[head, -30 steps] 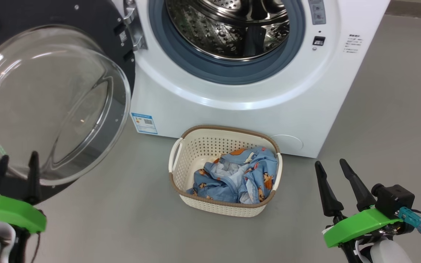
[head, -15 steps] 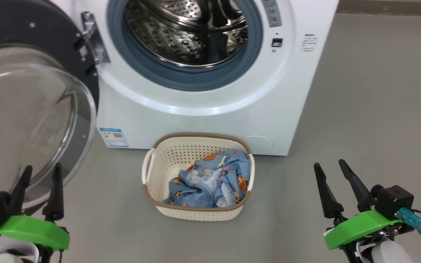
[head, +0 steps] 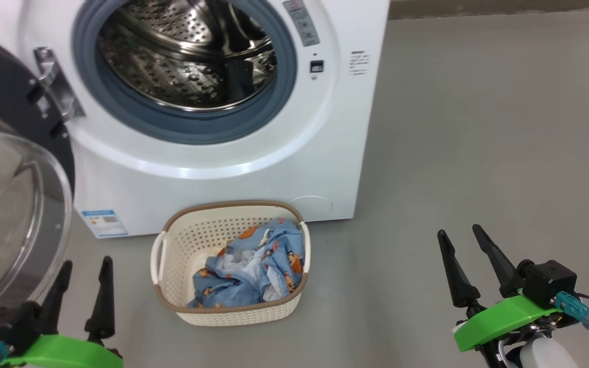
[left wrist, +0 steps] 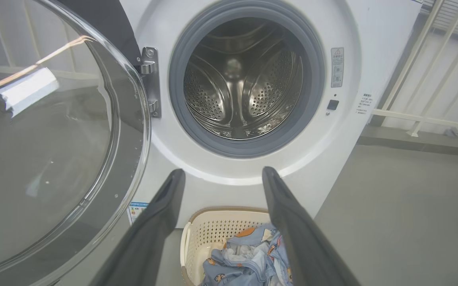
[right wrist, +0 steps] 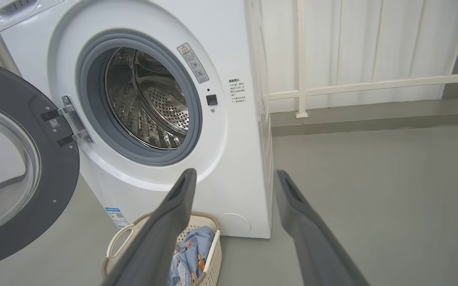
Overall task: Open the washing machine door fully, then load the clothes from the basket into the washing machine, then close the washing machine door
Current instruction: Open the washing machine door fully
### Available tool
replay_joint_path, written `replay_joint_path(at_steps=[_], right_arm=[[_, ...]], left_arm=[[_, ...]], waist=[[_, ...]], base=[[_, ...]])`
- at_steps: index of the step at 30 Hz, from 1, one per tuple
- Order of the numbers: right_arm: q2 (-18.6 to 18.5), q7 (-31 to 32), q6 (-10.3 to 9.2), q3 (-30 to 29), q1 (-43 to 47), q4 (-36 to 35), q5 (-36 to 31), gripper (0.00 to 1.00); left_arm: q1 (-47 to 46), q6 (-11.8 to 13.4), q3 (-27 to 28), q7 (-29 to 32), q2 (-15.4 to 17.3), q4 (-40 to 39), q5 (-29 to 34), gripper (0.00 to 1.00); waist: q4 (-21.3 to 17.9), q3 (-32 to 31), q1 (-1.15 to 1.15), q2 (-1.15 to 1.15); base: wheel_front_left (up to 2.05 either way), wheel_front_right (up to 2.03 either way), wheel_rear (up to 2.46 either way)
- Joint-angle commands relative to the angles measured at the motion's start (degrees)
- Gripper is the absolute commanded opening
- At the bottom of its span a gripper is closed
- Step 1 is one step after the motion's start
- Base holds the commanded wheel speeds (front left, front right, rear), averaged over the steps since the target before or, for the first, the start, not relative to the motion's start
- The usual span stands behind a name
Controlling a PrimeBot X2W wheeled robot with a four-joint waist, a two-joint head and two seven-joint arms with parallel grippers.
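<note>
Both of our grippers stood wide and empty. The left gripper [head: 86,261] was low, just beside the washing machine door [head: 13,204]; the right gripper [head: 458,231] was over bare floor [head: 478,128], well apart from everything.

The door hung open on its hinge [head: 57,89] at our left, its glass bowl near the left fingers (near enough, we judged, that a careless reach could knock it part-way shut). The clothes [head: 251,268] lay heaped toward the right side of the basket [head: 228,204], which sat on the floor close before the washing machine [head: 223,174], below the open drum [head: 187,56]; whether they touched we could not tell.

We judged the other risks to be a shallow pinch that left fabric trailing over the gasket [head: 192,130], or the light basket lifting with the cloth. Nothing lay between basket and drum. A white railing [right wrist: 372,85] stood beyond the machine.
</note>
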Motion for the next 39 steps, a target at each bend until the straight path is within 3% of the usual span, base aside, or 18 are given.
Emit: replay_joint_path(at_steps=[1,11,39], right_arm=[[-0.5,-0.7,0.09,1.6,-0.2,-1.2,-0.4,1.0],[-1.4,-0.7,0.09,1.4,-0.1,-1.1,-1.0,1.0],[-1.9,-0.7,0.09,0.6,-0.3,-1.4,-1.5,1.0]], left_arm=[[-0.4,0.3,2.6,-0.6,1.3,-2.1,-0.1,1.0],[1.7,-0.1,3.8,-0.8,-0.3,-3.2,1.2,1.0],[1.5,-2.8,6.6,-0.8,-3.0,-2.0,4.4,1.0]], waist=[[-2.4,-0.8,0.0,0.0],[-4.2,-1.1,0.0,0.0],[-4.0,-1.2,0.0,0.0]], base=[[0.0,0.0,0.0],[0.0,0.0,0.0],[0.0,0.0,0.0]])
